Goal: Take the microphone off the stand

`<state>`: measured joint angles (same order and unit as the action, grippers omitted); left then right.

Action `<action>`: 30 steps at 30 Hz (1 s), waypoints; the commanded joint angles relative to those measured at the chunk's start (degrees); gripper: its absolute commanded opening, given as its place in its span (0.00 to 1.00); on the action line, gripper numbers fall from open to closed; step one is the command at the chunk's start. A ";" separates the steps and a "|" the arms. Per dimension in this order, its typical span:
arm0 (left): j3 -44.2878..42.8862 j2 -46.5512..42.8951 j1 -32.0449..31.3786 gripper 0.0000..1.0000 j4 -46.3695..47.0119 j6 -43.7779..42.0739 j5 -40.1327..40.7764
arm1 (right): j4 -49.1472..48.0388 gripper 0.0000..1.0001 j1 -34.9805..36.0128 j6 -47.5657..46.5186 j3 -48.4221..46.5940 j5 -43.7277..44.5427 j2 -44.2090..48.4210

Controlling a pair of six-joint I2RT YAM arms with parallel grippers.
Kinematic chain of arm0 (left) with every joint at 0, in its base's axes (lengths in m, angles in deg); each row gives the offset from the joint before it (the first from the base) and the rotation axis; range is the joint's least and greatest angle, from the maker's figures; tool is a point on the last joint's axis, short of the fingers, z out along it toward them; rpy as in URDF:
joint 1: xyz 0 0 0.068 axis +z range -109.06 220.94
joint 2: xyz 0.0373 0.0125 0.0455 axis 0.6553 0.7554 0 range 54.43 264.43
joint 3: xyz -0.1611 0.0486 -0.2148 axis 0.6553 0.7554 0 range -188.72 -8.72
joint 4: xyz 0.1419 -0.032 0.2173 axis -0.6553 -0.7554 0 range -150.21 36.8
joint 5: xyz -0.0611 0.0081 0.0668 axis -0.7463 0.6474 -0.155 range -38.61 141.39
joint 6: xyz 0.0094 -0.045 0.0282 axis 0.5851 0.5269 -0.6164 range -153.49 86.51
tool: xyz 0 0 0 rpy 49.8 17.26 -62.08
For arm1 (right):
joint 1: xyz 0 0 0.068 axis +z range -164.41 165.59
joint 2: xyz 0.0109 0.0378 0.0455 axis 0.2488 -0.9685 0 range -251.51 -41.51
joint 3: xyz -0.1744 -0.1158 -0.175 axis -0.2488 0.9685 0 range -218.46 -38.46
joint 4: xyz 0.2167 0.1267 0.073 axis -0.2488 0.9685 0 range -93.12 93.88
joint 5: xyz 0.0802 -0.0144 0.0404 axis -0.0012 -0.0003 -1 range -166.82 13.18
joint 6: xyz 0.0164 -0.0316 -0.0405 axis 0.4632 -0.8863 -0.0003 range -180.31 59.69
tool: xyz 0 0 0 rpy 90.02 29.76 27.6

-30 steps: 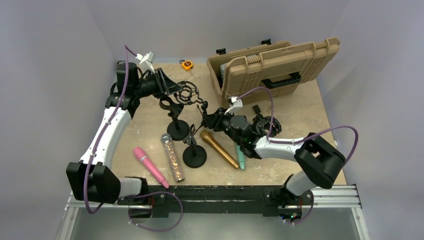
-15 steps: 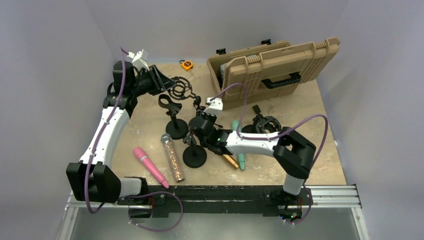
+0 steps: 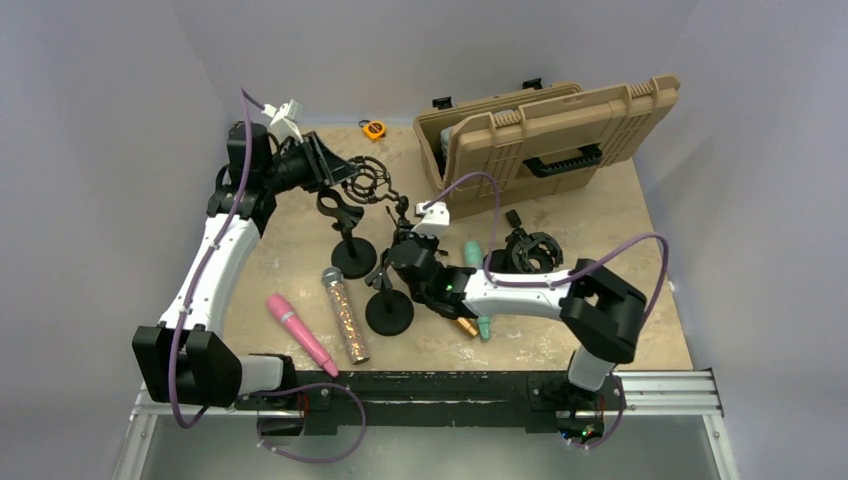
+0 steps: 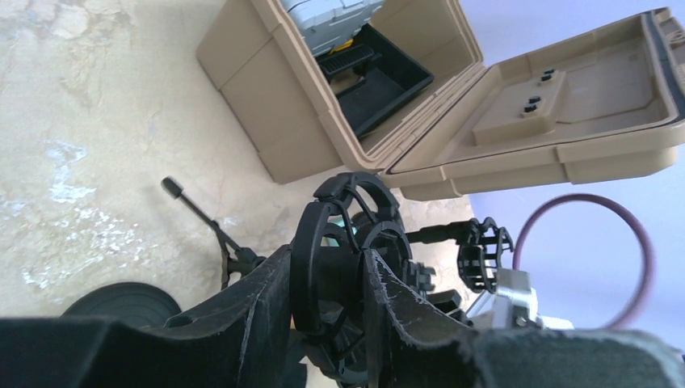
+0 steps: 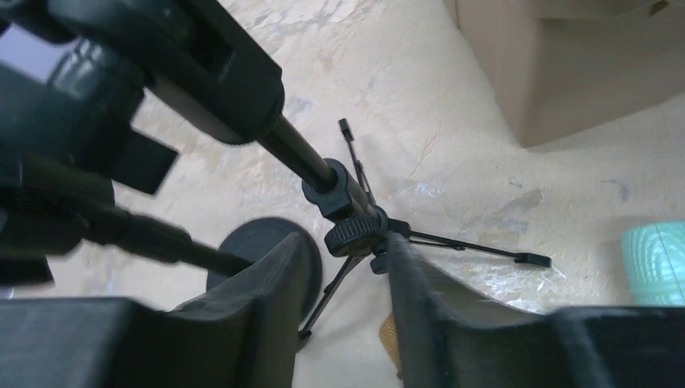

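Left pincer (image 4: pixel 323 279) tight on shock mount (image 4: pixel 349 192)

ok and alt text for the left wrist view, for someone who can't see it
The left gripper is shut on a black ring-shaped shock mount, seen close up from the wrist. Behind it an open tan case stands on the marbled beige table, with a loop of purple cable at the right.

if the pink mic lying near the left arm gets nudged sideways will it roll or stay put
The pink tapered microphone lies flat on the beige marbled table, so a sideways nudge would probably roll it, likely in a curve since one end looks thicker. Its smooth body may slip when gripped.
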<state>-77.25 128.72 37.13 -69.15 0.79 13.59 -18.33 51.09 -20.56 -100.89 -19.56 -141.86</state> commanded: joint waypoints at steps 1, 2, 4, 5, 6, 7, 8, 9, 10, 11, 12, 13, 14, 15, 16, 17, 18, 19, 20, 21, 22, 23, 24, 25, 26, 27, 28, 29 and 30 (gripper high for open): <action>0.22 -1.01 -1.81 0.23 -0.32 -0.21 -3.77 | -12.37 0.49 -2.94 -2.87 11.05 -19.56 9.23; 0.24 -0.96 -1.85 0.23 -0.32 -0.18 -3.77 | -15.62 0.52 -4.59 -2.55 13.80 -23.70 12.01; 0.30 -0.94 -1.85 0.23 -0.18 -0.18 -3.90 | -21.69 0.55 -8.60 -1.98 18.94 -31.97 16.64; 0.31 -0.93 -1.93 0.23 -0.10 -0.09 -3.98 | -24.15 0.55 -10.33 -1.83 21.19 -35.33 18.60; 0.33 -0.97 -1.89 0.23 -0.06 -0.01 -4.08 | -25.99 0.57 -11.62 -1.71 22.73 -37.99 20.26; 0.39 -0.86 -1.90 0.23 -0.03 0.12 -4.11 | -27.28 0.57 -12.57 -1.73 23.63 -40.00 21.67; 0.41 -0.83 -1.90 0.23 0.09 0.21 -4.16 | -27.84 0.59 -13.19 -1.65 23.94 -41.92 22.25; 0.42 -0.77 -1.90 0.23 0.20 0.24 -4.20 | -28.12 0.60 -13.68 -1.47 23.95 -43.03 22.46; 0.48 -0.76 -1.94 0.23 0.28 0.32 -4.21 | -28.36 0.61 -14.24 -1.08 23.82 -44.07 22.44; 0.57 -0.77 -1.90 0.23 0.38 0.32 -4.29 | -28.81 0.62 -14.85 -0.81 23.77 -45.38 22.16; 0.53 -0.74 -1.90 0.23 0.38 0.38 -4.25 | -29.61 0.61 -15.46 -0.55 23.76 -46.84 21.93; 0.56 -0.86 -1.90 0.23 0.34 0.31 -4.29 | -30.55 0.61 -15.96 -0.28 23.76 -48.06 21.49; 0.59 -0.86 -1.90 0.23 0.34 0.34 -4.28 | -31.40 0.61 -16.27 0.02 23.76 -49.02 21.13; 0.67 -0.91 -1.90 0.23 0.43 0.39 -4.30 | -32.18 0.60 -16.40 0.38 23.72 -49.78 20.66; 0.67 -0.94 -1.91 0.23 0.47 0.38 -4.28 | -32.69 0.56 -16.45 0.83 23.63 -50.07 20.25; 0.68 -0.97 -1.94 0.23 0.48 0.42 -4.30 | -32.93 0.54 -16.41 1.42 23.68 -50.06 19.90; 0.68 -0.95 -1.90 0.23 0.48 0.39 -4.34 | -33.36 0.54 -16.45 1.73 23.86 -50.16 19.71; 0.66 -0.95 -1.95 0.23 0.48 0.40 -4.38 | -33.62 0.54 -16.45 1.87 24.13 -50.12 19.53; 0.68 -1.03 -1.92 0.23 0.46 0.45 -4.39 | -33.55 0.54 -16.45 1.91 24.19 -49.83 19.31; 0.68 -1.02 -1.98 0.23 0.52 0.48 -4.37 | -32.94 0.54 -16.45 1.87 24.13 -49.40 18.97; 0.68 -1.06 -1.99 0.23 0.55 0.44 -4.47 | -31.60 0.55 -16.45 1.83 24.03 -48.84 18.42; 0.68 -1.03 -1.99 0.23 0.52 0.54 -4.55 | -30.74 0.55 -16.43 1.76 24.07 -48.51 18.15; 0.68 -1.05 -1.99 0.23 0.63 0.60 -4.64 | -30.49 0.55 -16.45 1.85 24.48 -48.30 17.93; 0.68 -1.07 -1.99 0.23 0.65 0.64 -4.65 | -30.66 0.56 -16.45 1.83 24.96 -48.36 17.84; 0.68 -1.21 -1.98 0.23 0.70 0.69 -4.65 | -30.82 0.56 -16.45 1.76 25.26 -48.59 17.69; 0.68 -1.20 -1.95 0.23 0.73 0.70 -4.65 | -31.33 0.56 -16.45 1.74 25.42 -48.60 17.31; 0.67 -1.19 -1.98 0.23 0.69 0.63 -4.65 | -30.94 0.56 -16.45 1.65 25.24 -48.08 16.91; 0.66 -1.14 -1.96 0.23 0.73 0.67 -4.65 | -30.09 0.57 -16.45 1.40 24.93 -47.30 16.36; 0.68 -1.14 -1.94 0.23 0.74 0.64 -4.65 | -29.84 0.57 -16.45 1.12 24.65 -46.87 15.86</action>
<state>-77.04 128.67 35.55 -69.56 1.40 10.77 -47.46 34.65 -19.19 -75.84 -67.36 -124.71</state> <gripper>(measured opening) 0.327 0.563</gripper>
